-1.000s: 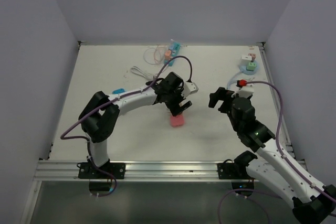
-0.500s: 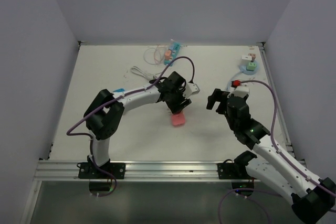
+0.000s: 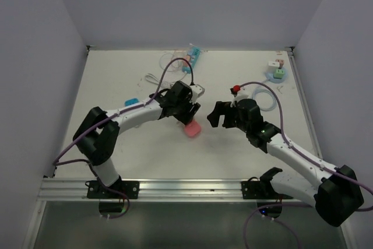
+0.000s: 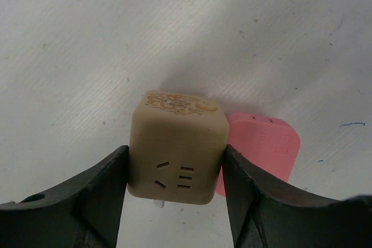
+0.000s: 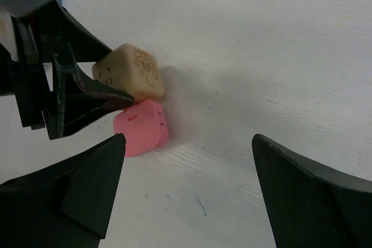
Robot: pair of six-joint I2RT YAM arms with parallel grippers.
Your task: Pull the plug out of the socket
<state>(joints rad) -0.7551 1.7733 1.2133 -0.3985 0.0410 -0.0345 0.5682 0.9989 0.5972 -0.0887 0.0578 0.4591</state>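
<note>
White surface [image 3: 116,80] beneath me, pale walls around it. My left jaws pinch the beige socket cube [image 4: 177,146] by two opposite sides, its slotted face turned to my left wrist camera. The pink plug [image 4: 261,149] touches the cube, near the middle of the surface. My right jaws are spread wide and hold nothing, near the plug but apart from it. At the far edge lies a tangle of cables and adapters [image 3: 187,58]; more adapters [image 3: 275,73] sit toward the far right corner.

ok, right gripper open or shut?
Open: right gripper fingers spread wide, nothing between them; left gripper clamps the beige socket cube, pink piece beside it.
</note>
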